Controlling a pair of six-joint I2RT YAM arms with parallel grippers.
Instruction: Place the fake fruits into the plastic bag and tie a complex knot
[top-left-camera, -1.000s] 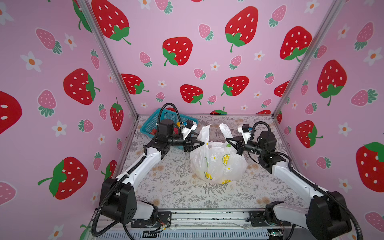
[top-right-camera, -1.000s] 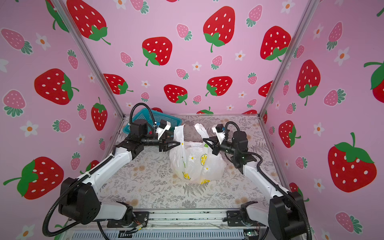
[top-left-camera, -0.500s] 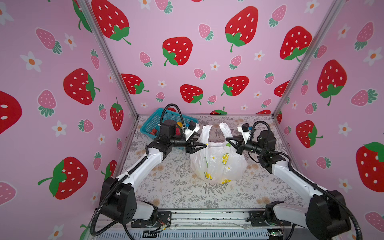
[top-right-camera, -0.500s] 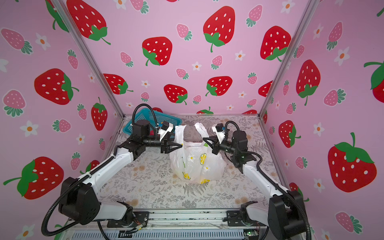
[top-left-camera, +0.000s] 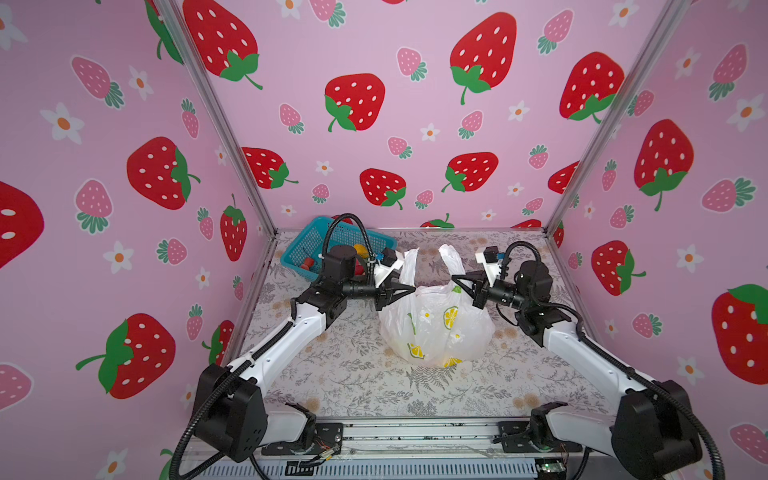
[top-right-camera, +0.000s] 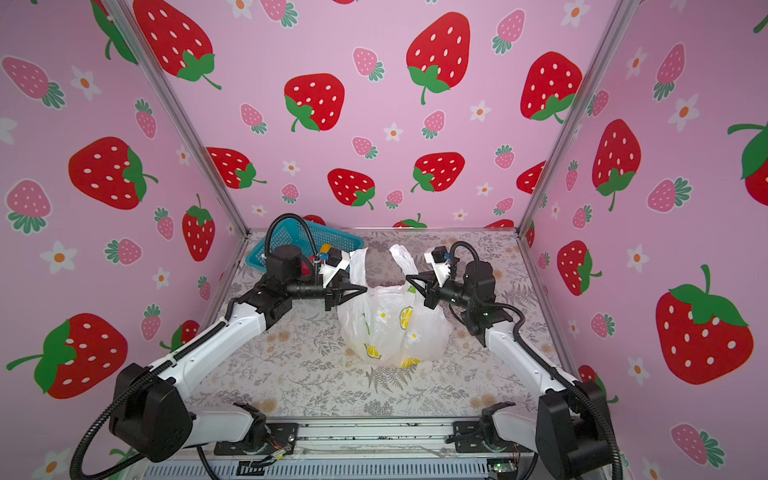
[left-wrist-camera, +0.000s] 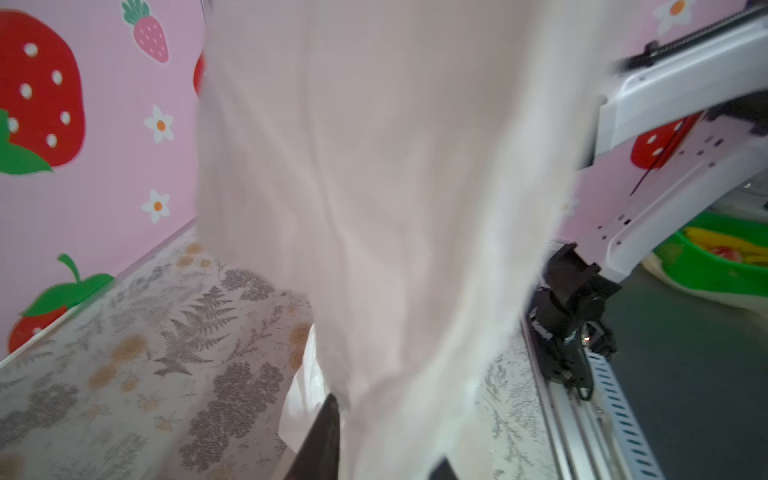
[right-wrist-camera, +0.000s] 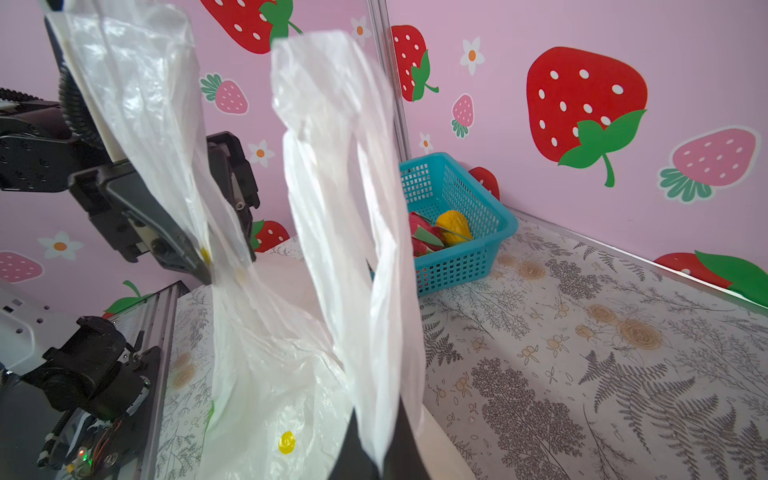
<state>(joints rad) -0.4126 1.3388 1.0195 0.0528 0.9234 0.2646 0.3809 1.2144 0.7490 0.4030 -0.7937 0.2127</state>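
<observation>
With one handle pinched upright in the right gripper's clenched jaws and the left gripper (top-left-camera: 409, 289) still closing on the other, the bag (top-left-camera: 436, 328) stands mid-tabletop (ready for knotting), though fruits (right-wrist-camera: 440, 232) remain in the basket (right-wrist-camera: 465, 249).

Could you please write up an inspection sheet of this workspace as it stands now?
Surface: floral-print table, flat.
Job's things: plastic bag mid-table, handle loops upright, no knot seen; fake fruits lie in the teal basket at the back corner.
Clutter: nothing seen.
Grippers: left gripper still closing on the bag's left handle; right gripper shut on the right handle.
Cables: black hoses loop over both wrists, clear of the bag.
Surroundings: pink strawberry-print walls.
</observation>
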